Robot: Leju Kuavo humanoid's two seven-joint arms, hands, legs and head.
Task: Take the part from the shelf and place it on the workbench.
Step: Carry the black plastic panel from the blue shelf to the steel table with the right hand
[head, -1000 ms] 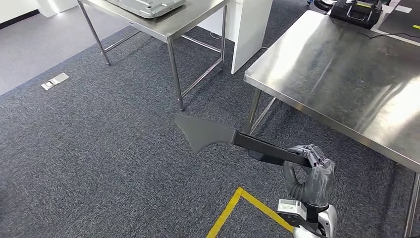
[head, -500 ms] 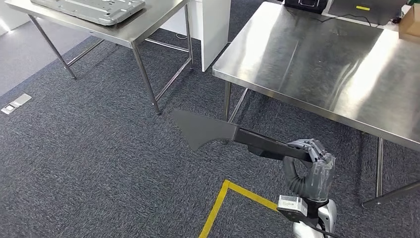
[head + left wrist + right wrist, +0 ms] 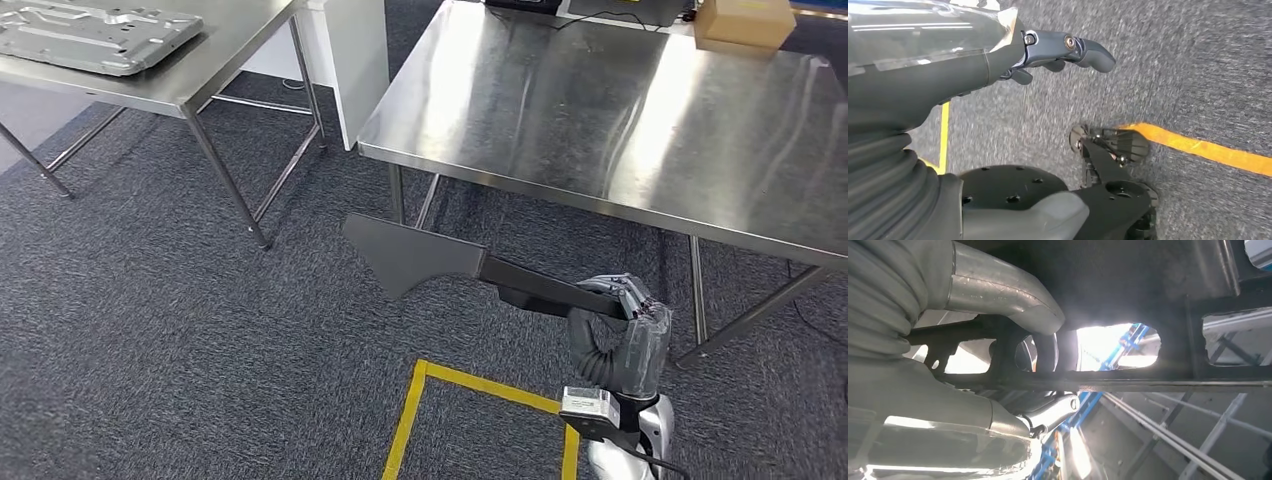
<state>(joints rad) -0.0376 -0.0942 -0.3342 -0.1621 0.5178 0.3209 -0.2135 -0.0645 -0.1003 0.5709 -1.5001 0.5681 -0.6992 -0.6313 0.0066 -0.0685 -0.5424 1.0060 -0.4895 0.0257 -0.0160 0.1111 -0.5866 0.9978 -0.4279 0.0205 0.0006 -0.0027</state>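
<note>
Two steel tables in the head view, on dark grey carpet (image 3: 150, 330). Far left: a smaller stainless-steel table (image 3: 215, 55) carrying a flat grey pressed-metal panel (image 3: 95, 35). Between the tables, a white cabinet (image 3: 355, 50). To the right, a broad shiny stainless-steel workbench (image 3: 620, 110), with a brown cardboard box (image 3: 745, 22) at its far edge. Below the workbench's near edge, held above the carpet and not touching the bench, a long flat dark grey part with a wide fin-shaped end (image 3: 420, 262), its blade pointing left, its narrow black bar running right into the right hand (image 3: 622, 330), fingers wrapped around that bar. On the floor beneath, yellow tape lines (image 3: 480, 385) forming a corner. In the left wrist view, the left hand (image 3: 1048, 50) hanging over carpet and tape, holding nothing, dark fingers (image 3: 1088, 50) loosely bent and apart. In the right wrist view, the same dark part (image 3: 1128, 375) seen from below against bright light, the grey thumb (image 3: 998, 295) pressed on it.
</note>
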